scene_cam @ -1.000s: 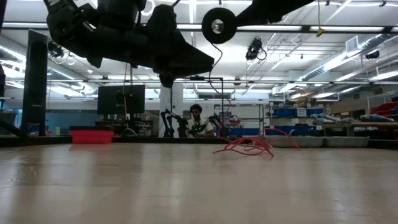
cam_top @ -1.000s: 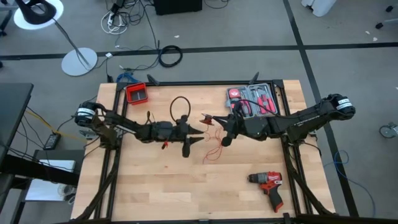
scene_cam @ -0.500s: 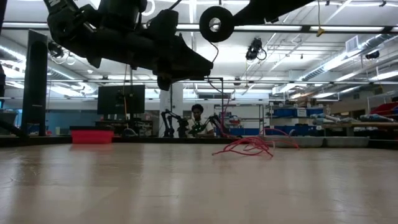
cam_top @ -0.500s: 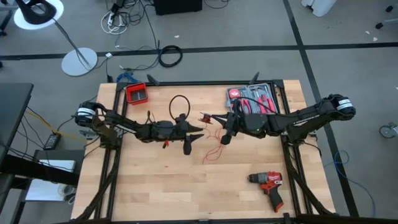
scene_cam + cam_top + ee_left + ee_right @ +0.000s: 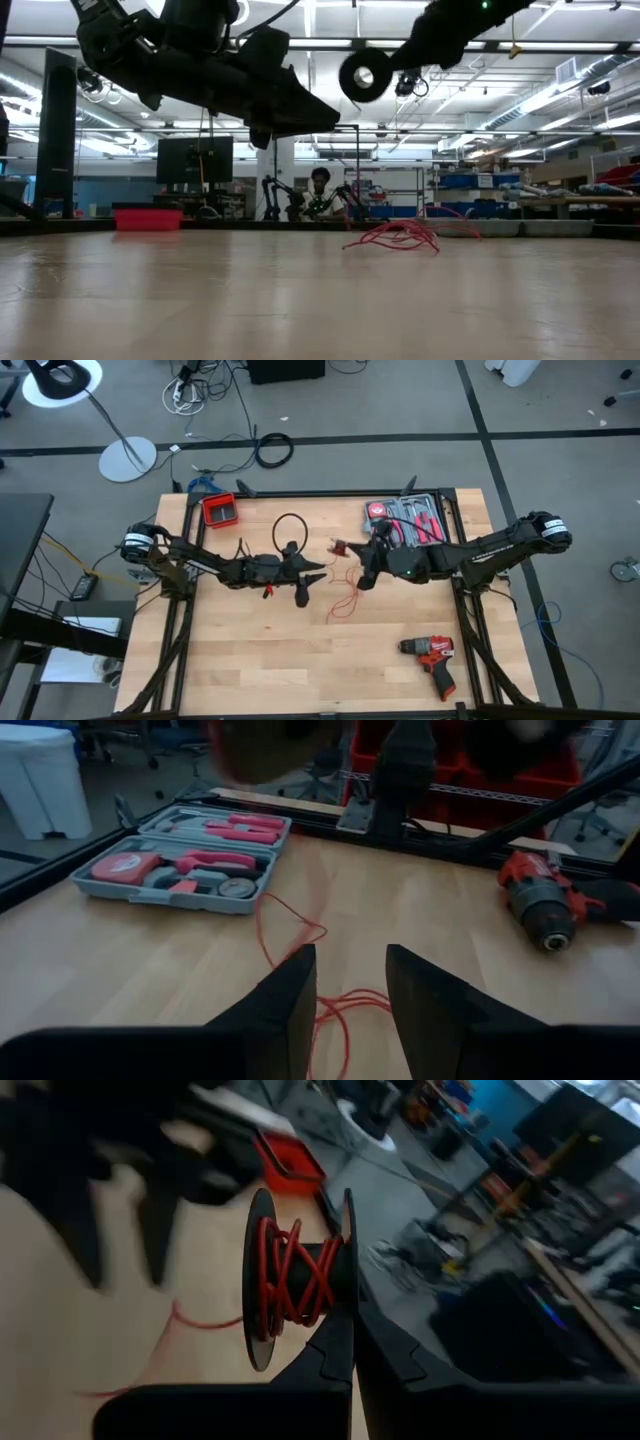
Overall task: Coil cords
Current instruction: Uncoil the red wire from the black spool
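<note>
1. The near half of the wooden surface [image 5: 250, 660] is mostly bare; a red drill [image 5: 432, 658] lies by its near right corner.
2. The right claw [image 5: 352, 1342] is clenched on a black spool [image 5: 298, 1278] wound with red cord.
3. The cords [image 5: 345, 595] lie loose mid-surface.
4. The left claw [image 5: 350, 982] is released, fingers apart, above them.

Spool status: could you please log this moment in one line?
right gripper shut on spool | left gripper open | red wire loose on table
</note>
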